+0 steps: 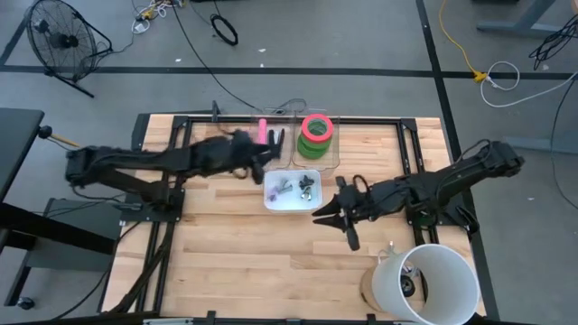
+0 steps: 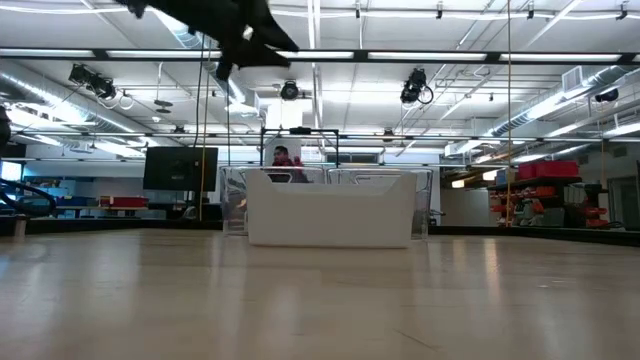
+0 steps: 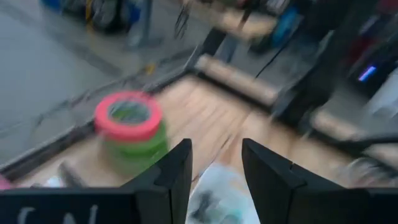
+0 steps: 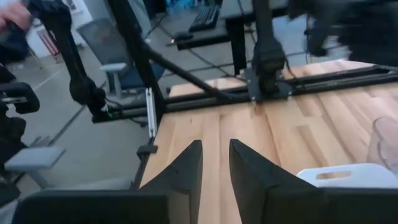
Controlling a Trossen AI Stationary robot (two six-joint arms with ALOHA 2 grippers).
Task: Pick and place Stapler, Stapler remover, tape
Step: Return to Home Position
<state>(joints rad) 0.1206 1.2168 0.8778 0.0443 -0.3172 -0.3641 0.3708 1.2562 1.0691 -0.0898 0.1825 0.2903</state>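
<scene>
Both pairs of jaws stand parted with nothing between them, as each wrist view shows.

From above, the tape [image 1: 316,126] is a stack of flat rings with open centres, a pink-red roll on top and green under it. It sits in a clear bin [image 1: 336,153] at the table's 12 o'clock edge. At 6 o'clock of that bin, just beside it, sits a white bin [image 1: 275,204] holding small dark and bluish items, too small to name. The left gripper [image 1: 262,164] hangs at 10 o'clock of the white bin. The right gripper [image 1: 332,218] is at 4 o'clock of it, over bare wood. The table [image 1: 226,244] is pale planks inside a dark frame, and bare wood spreads from 6 to 9 o'clock. A white pail [image 1: 452,284] stands at the 5 o'clock corner. A fan [image 1: 59,41] sits on the grey floor beyond the table at 10 o'clock.

In the low view the white bin faces the camera dead centre, with clear walls behind it and wide bare wood in front. A dark arm [image 2: 235,30] enters at 11 o'clock. A person [image 2: 285,158] in red shows far behind, under a ceiling of ducts and lamps.

In the left wrist view the stack shows beyond the fingers [image 3: 174,180] — pink over green, near the table's far edge.

In the right wrist view the fingers hang over planks, with a corner of the white bin close by.
</scene>
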